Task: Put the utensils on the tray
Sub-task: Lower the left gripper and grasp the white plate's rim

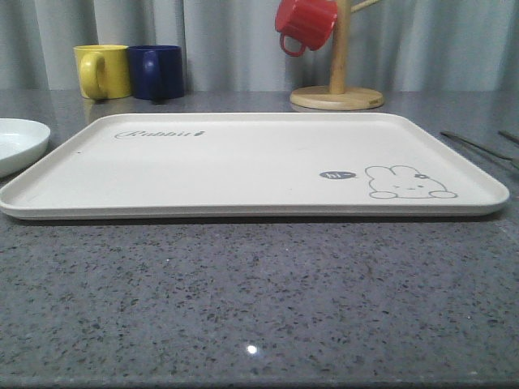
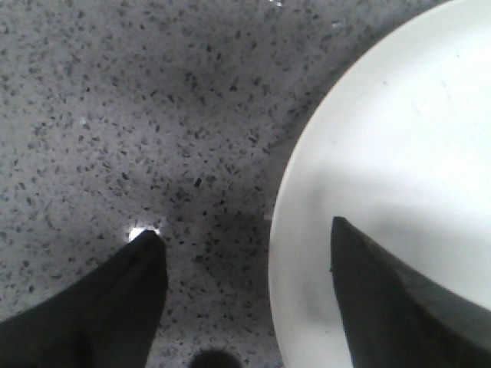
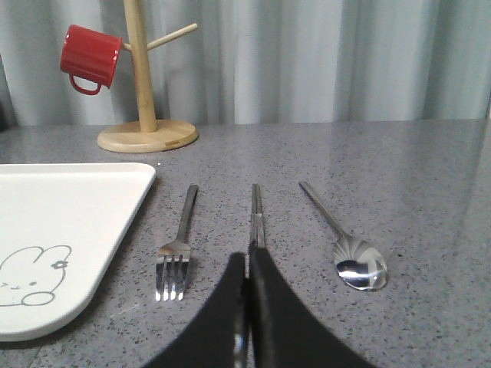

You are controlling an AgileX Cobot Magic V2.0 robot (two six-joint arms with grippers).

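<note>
The cream tray (image 1: 243, 162) with the bunny drawing lies across the middle of the table, nothing on it. In the right wrist view its corner (image 3: 61, 207) sits beside three utensils lying side by side on the grey table: a fork (image 3: 178, 245) nearest the tray, chopsticks (image 3: 256, 215) in the middle, a spoon (image 3: 349, 253) farthest. My right gripper (image 3: 248, 257) is shut on nothing, above the table by the near end of the chopsticks. Thin utensil handles (image 1: 478, 146) show right of the tray. My left gripper (image 2: 242, 228) is open, straddling the plate's rim.
A round white plate (image 1: 16, 142) sits left of the tray, under my left gripper (image 2: 399, 153). At the back stand a yellow mug (image 1: 103, 71), a dark blue mug (image 1: 156, 71) and a wooden mug tree (image 1: 336, 89) holding a red mug (image 1: 306, 23).
</note>
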